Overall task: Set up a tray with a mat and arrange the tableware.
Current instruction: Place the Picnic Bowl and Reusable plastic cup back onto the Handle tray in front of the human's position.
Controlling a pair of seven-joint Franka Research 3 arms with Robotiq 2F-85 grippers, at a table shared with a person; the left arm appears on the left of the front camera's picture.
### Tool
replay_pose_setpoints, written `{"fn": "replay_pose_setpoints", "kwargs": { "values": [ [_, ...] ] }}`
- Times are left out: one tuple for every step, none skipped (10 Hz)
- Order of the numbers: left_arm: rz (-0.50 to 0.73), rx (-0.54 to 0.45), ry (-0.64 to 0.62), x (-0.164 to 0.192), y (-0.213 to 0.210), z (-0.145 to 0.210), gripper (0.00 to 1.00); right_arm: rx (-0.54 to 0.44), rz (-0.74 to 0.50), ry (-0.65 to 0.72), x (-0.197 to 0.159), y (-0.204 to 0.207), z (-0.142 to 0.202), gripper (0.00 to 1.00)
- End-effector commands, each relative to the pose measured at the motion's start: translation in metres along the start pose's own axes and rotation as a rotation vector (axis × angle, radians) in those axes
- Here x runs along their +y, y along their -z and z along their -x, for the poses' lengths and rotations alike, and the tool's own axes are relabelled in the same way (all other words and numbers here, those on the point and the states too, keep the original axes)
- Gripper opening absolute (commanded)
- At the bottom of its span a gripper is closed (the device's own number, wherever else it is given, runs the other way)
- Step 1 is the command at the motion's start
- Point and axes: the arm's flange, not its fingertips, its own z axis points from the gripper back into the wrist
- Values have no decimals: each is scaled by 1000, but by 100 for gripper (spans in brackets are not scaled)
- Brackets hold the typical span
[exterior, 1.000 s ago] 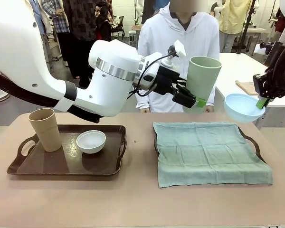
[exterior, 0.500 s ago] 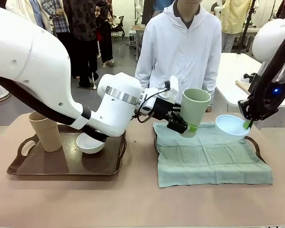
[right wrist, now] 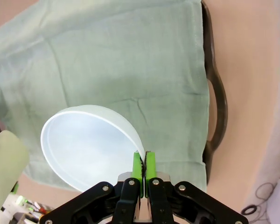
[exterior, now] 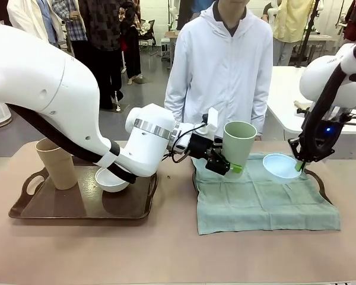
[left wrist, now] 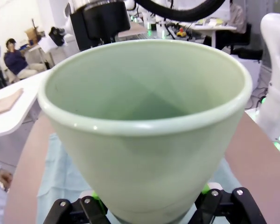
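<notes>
Front view, step in hand: both arms are bringing tableware to the right tray [exterior: 318, 181], over which the mat [exterior: 261, 199] is spread. By how things lie, the arranging looks about midway, with two pieces carried and two waiting.
Left gripper [exterior: 228, 167]: clamped around the lower body of the pale green tumbler [exterior: 239, 141], jaws fairly wide about it. The tumbler stands nearly upright at the middle of the frame, over the mat's far left corner. Its base is held clear above the cloth.
Right gripper [exterior: 298, 167]: pinched tight on the rim of the light blue bowl [exterior: 281, 165], which hangs tilted over the mat's far right part.
Mat: pale green cloth with a dark tray handle showing at its right edge; nothing rests free on it yet.
Left tray [exterior: 77, 209]: dark, lower left of the frame. It holds the tan tumbler [exterior: 56, 161] upright near its left end and the white bowl [exterior: 110, 178] beside it, partly behind the left arm.
Contents: the left wrist view looks straight into the green tumbler, which is empty. The right wrist view shows the blue bowl empty too.
Next move, as a judgement: lower each piece until its base sits flat on the cloth, levelling the bowl first, then open the jaws. The two pieces should stay apart and the cloth should not bunch.
Person [exterior: 225, 65]: stands beyond the far edge of the worktop [exterior: 166, 252], upper middle of the frame.
</notes>
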Motion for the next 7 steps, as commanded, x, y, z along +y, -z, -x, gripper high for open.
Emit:
{"fn": "replay_pose_setpoints", "kwargs": {
  "values": [
    [-9,-79,4,8,3,10,81,24,34,35,8,10,-14,4],
    [-16,-86,-19,10,6,12,81,41,25,20,9,10,-12,4],
    [3,-15,-12,4,2,7,81,18,2,13,0,10,-5,4],
    [3,-15,-12,4,2,7,81,18,2,13,0,10,-5,4],
    [3,-15,-12,4,2,7,81,18,2,13,0,10,-5,4],
    [3,-15,-12,4,2,7,81,18,2,13,0,10,-5,4],
    [4,-29,-25,7,7,12,81,24,2,16,0,13,-8,4]
  ]
}}
